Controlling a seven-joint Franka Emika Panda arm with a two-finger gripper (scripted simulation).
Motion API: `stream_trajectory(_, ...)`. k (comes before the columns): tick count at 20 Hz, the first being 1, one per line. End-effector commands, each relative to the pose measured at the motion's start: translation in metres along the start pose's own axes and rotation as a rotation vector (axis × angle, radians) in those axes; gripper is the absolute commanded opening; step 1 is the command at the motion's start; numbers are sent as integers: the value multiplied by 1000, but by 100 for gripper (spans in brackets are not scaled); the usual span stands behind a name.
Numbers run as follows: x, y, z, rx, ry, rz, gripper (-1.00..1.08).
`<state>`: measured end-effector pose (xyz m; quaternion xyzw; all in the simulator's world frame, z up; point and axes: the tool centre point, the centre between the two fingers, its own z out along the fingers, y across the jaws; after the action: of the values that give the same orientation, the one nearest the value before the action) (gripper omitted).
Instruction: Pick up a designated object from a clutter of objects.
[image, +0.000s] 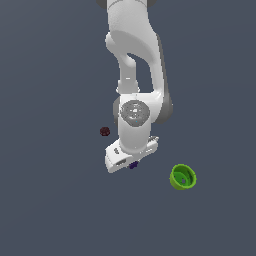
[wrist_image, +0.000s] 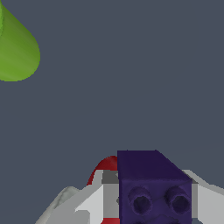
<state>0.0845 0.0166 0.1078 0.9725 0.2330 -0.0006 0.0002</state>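
The designated object, a tiny dark purple cube (wrist_image: 153, 183) with two round studs on its near face, sits between the white fingers (wrist_image: 94, 203) of my gripper (wrist_image: 154, 205), which press on both of its sides. In the exterior view only a sliver of the purple cube (image: 133, 165) peeks out under the white hand, and my gripper (image: 131, 163) points down over it, its fingertips hidden. Of the clutter, a red ball (wrist_image: 106, 165) lies right behind the cube.
A green bowl (image: 183, 176) stands upright on the exterior view's right, also seen as the green bowl (wrist_image: 15, 48) in the wrist view. A maroon blob (image: 104, 131) sits on the exterior view's left of the arm. A pale grey-white shape (wrist_image: 65, 197) lies beside one finger.
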Motion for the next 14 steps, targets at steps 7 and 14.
stream_trajectory(7,-45,5,-69,-1,1,0,-100)
stream_trajectory(14,-84,10,-129,1,2,0,-100)
